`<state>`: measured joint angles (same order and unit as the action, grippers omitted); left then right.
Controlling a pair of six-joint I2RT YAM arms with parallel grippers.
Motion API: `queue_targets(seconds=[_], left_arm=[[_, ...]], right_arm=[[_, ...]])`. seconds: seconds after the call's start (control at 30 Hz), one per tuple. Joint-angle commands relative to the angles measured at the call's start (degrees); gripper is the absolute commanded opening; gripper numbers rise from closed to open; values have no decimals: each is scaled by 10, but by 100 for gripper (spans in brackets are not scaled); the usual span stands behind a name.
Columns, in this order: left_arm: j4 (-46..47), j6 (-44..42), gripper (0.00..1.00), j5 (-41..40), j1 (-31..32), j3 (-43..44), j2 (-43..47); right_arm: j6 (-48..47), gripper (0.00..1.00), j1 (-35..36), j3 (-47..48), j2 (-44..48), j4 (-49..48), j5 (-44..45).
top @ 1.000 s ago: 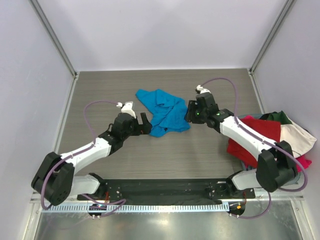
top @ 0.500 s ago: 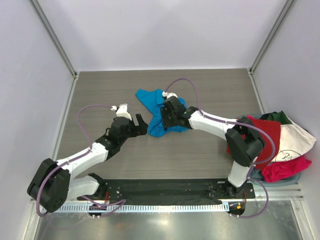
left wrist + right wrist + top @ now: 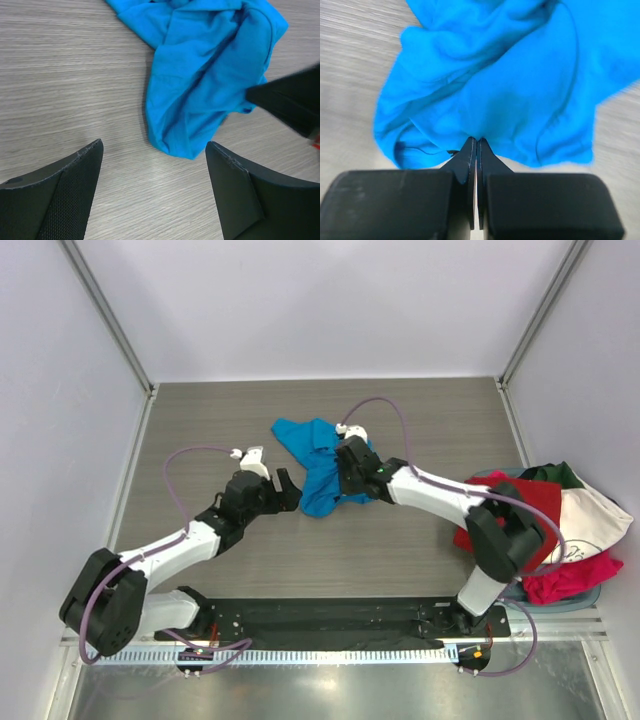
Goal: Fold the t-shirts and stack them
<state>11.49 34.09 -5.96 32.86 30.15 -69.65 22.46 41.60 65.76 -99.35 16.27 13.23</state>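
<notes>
A bright blue t-shirt (image 3: 318,452) lies crumpled in the middle of the table, also in the left wrist view (image 3: 200,80) and the right wrist view (image 3: 495,75). My right gripper (image 3: 343,485) is over its right half, its jaws shut on a fold of the blue cloth (image 3: 476,142). My left gripper (image 3: 288,488) is open and empty, just left of the shirt's near tip; in its own view (image 3: 154,150) bare table lies between the fingers. Red (image 3: 520,502), white (image 3: 592,515), dark green (image 3: 560,476) and pink (image 3: 570,575) shirts lie heaped at the right edge.
The heap of shirts rests on a grey-blue bin (image 3: 592,595) at the right wall. White walls enclose the wood-grain table (image 3: 220,420) on three sides. The black base rail (image 3: 330,615) runs along the near edge.
My right arm swung left from beside the shirt onto it and closed on the cloth; the shirt's right part is bunched inward. My left gripper has hardly moved.
</notes>
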Motion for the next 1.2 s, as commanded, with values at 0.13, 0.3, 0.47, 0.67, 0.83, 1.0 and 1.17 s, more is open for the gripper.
queue_targets(seconds=[0.13,0.3,0.47,0.67,0.83,1.0,1.17], left_arm=[[27,-10,80,58,3,47,-52],[33,-41,79,53,51,59,-51],[19,-35,79,89,55,89,-102],[5,-32,79,93,56,95,-116],[-50,5,75,64,56,101,-110],[-109,56,68,15,56,101,-96],[-139,90,68,-18,55,109,-124]], right_arm=[[28,1,-4,-78,202,-33,33],[42,1,-5,-113,257,-29,-46],[65,1,-5,-115,260,34,-62],[82,18,-4,-146,276,90,-69],[72,41,-5,-161,283,100,-50],[42,41,-4,-125,250,91,-71],[20,41,10,-60,214,89,-80]])
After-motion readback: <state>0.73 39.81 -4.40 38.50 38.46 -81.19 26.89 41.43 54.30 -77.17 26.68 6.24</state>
